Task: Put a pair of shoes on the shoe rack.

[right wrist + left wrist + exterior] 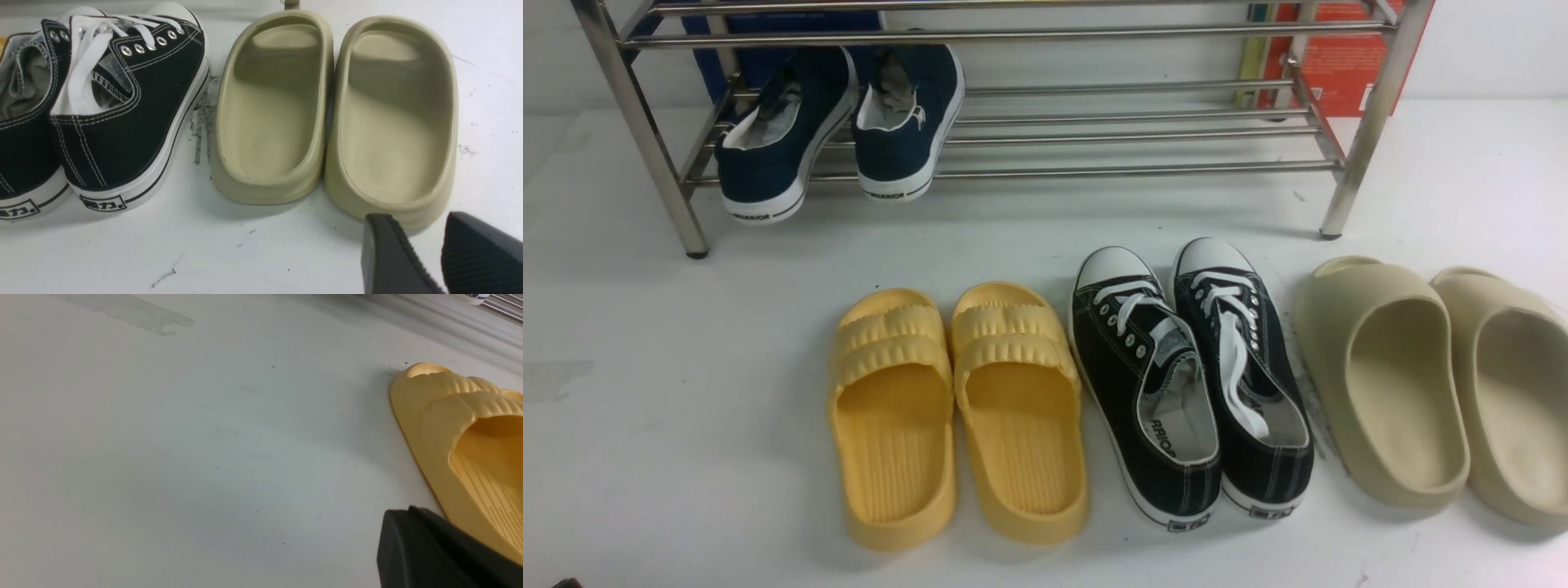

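The pair of navy slip-on shoes, one [768, 155] beside the other [907, 122], rests on the lower shelf of the steel shoe rack [1094, 171] at its left end, heels toward me and hanging over the front tube. Neither arm shows in the front view. My left gripper [410, 508] shows only in its wrist view, fingers together with nothing between them, low over the white floor beside a yellow slide [449, 428]. My right gripper [416, 218] is open and empty, just in front of the heel of a beige slide [392, 122].
On the floor in front of the rack lie two yellow slides [890, 408], two black lace-up sneakers [1143, 376] and two beige slides [1388, 376]. A red box [1339, 57] and a blue object [768, 24] stand behind the rack.
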You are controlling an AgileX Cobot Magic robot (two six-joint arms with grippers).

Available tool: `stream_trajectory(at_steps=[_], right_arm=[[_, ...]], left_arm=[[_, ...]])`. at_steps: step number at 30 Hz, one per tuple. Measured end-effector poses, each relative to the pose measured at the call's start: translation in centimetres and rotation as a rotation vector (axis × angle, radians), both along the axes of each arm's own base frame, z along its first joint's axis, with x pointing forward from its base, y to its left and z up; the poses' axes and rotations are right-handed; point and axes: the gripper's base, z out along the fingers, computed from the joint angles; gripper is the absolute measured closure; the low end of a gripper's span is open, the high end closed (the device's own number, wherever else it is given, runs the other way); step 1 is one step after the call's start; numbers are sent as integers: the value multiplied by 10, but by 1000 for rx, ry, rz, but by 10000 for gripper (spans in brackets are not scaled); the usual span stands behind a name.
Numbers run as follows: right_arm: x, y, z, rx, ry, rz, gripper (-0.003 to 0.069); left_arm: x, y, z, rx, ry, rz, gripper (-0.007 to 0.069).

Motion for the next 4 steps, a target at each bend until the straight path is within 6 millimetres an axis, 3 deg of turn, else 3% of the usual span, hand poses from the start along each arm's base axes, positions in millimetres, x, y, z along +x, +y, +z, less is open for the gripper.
stream_trajectory(at_steps=[4], right_arm=[[0, 0, 0, 0, 0, 0, 419]], left_arm=[[0, 0, 0, 0, 0, 0, 638]])
